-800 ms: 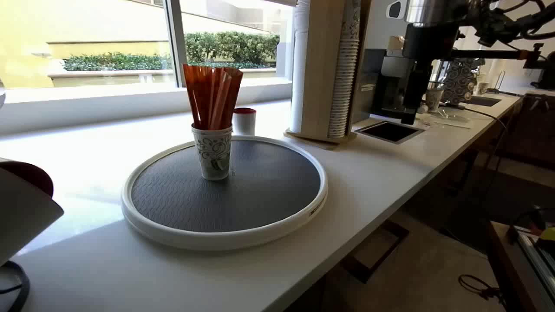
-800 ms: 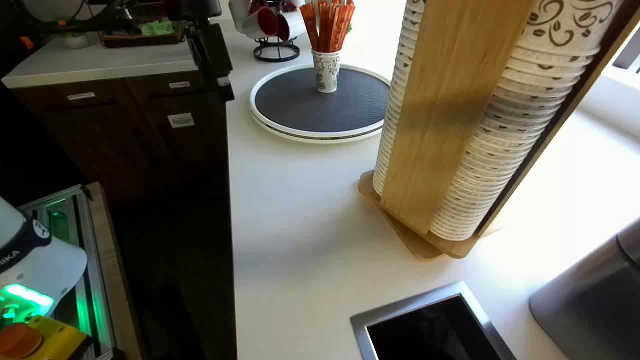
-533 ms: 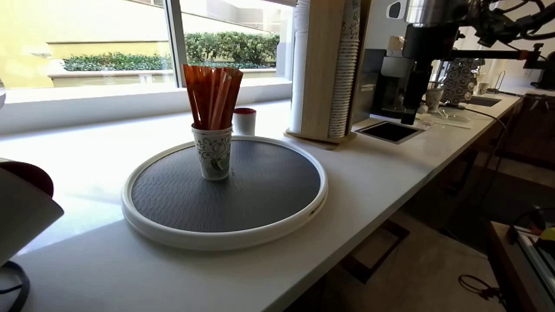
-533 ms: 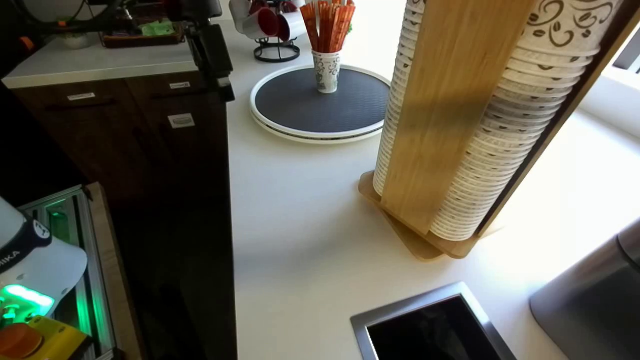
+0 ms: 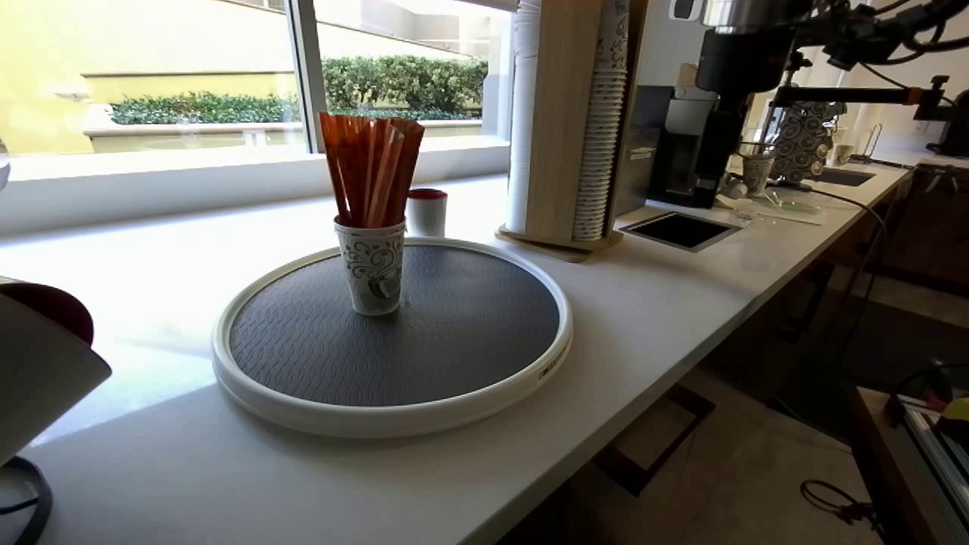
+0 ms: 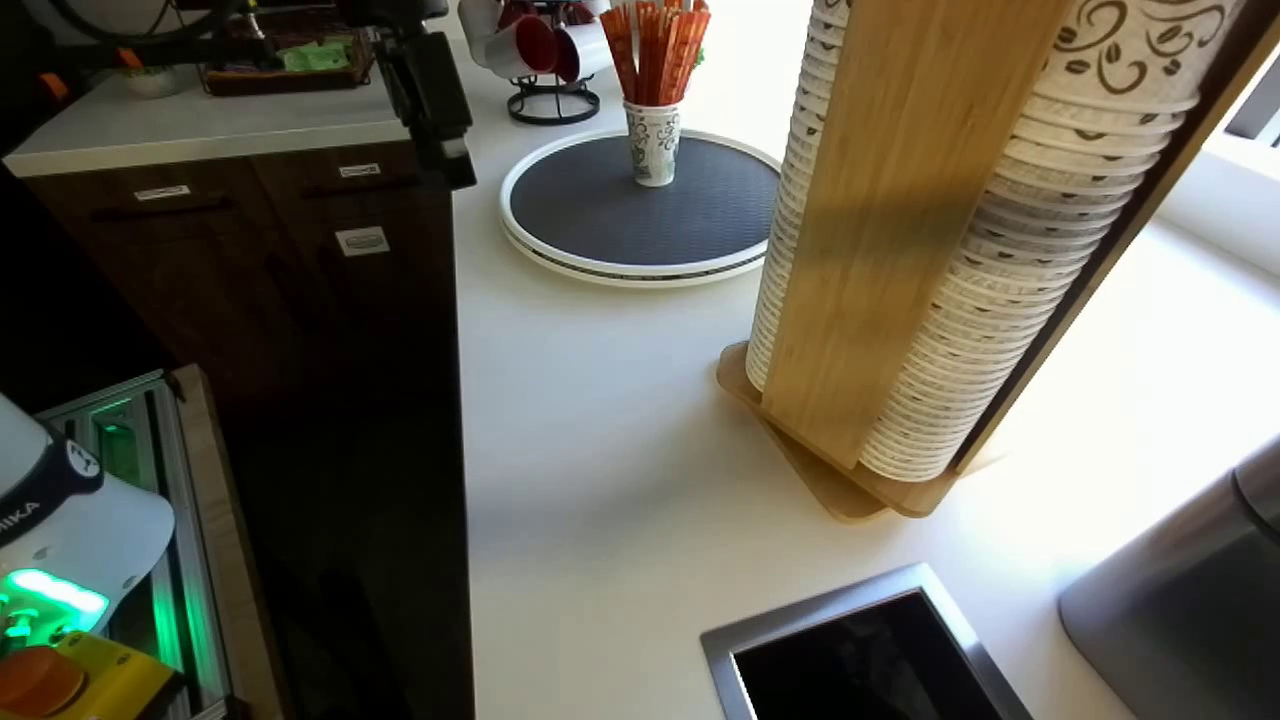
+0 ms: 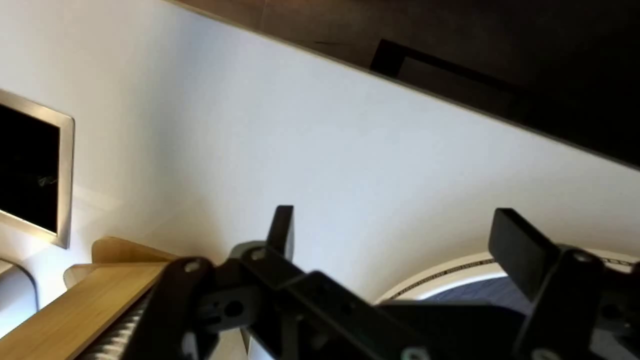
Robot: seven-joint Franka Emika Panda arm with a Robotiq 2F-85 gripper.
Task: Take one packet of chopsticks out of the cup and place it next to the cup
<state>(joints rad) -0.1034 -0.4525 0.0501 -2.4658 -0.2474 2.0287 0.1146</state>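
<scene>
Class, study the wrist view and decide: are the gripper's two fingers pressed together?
No: the gripper is open, its fingers set wide apart with the white counter showing between their tips.

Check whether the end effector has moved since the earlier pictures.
Yes: in an exterior view, the end effector has shifted slightly up and rightward, narrowing the visible gap to the tray.

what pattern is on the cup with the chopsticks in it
Dark grey-green curling swirls on white; the cup shows them best in an exterior view.
</scene>
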